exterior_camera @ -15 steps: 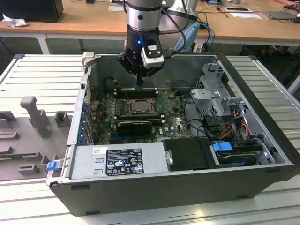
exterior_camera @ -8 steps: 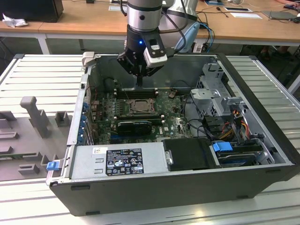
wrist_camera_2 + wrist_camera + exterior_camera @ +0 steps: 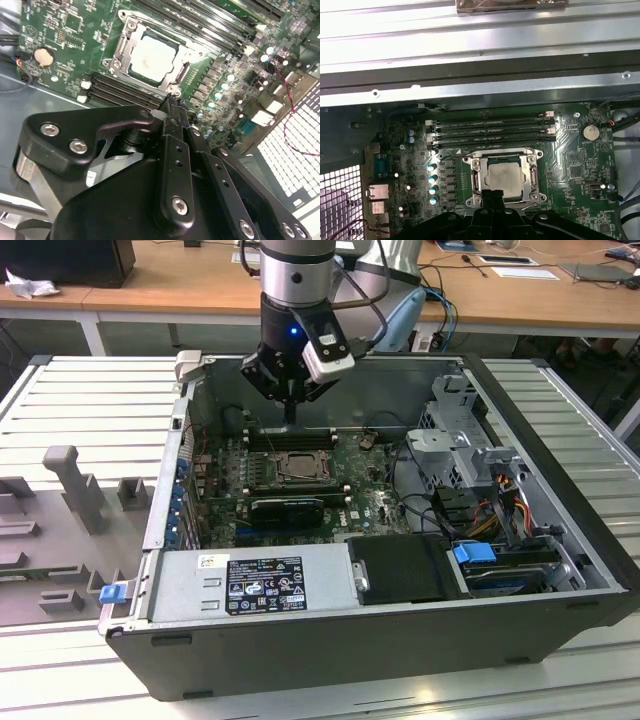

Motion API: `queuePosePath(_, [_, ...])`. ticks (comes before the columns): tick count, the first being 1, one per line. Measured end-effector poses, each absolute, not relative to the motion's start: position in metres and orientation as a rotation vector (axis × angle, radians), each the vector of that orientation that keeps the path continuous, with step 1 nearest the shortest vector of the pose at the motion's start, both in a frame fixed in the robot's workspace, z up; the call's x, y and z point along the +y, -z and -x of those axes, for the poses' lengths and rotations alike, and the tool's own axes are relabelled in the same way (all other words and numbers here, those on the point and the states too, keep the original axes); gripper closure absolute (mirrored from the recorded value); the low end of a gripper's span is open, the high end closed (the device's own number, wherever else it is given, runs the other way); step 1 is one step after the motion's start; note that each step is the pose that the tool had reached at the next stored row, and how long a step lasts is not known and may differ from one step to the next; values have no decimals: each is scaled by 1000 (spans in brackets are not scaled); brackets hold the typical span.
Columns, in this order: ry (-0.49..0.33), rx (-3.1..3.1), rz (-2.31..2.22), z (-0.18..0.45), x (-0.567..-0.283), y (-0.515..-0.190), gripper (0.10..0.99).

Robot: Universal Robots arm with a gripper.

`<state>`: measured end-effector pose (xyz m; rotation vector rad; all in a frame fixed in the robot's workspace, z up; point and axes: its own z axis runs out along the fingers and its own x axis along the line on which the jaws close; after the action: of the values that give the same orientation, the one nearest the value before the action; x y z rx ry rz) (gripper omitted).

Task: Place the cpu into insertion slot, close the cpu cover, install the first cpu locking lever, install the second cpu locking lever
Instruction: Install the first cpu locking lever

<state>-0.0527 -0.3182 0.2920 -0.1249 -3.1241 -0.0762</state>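
The cpu (image 3: 300, 468) (image 3: 152, 59) (image 3: 506, 177), a pale square chip, lies in the insertion slot (image 3: 265, 475) on the green motherboard. The cpu cover (image 3: 131, 31) (image 3: 476, 172), a silver frame, lies flat around the chip's edges. My gripper (image 3: 290, 418) (image 3: 172, 107) (image 3: 490, 194) hangs just above the slot's far edge by the long memory slots. Its fingers are shut together with nothing between them. I cannot tell how the locking levers stand.
The open computer case (image 3: 400, 640) walls in the board. A silver power supply (image 3: 250, 585) fills the near side. A drive cage (image 3: 465, 430) and cables (image 3: 500, 510) crowd the exterior view's right. Memory slots (image 3: 490, 132) and a coin battery (image 3: 590, 132) flank the socket.
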Motion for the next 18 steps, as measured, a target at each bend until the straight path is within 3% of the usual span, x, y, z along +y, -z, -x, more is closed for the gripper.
queuePosePath(18, [76, -3125, 107, 62, -318, -292, 980])
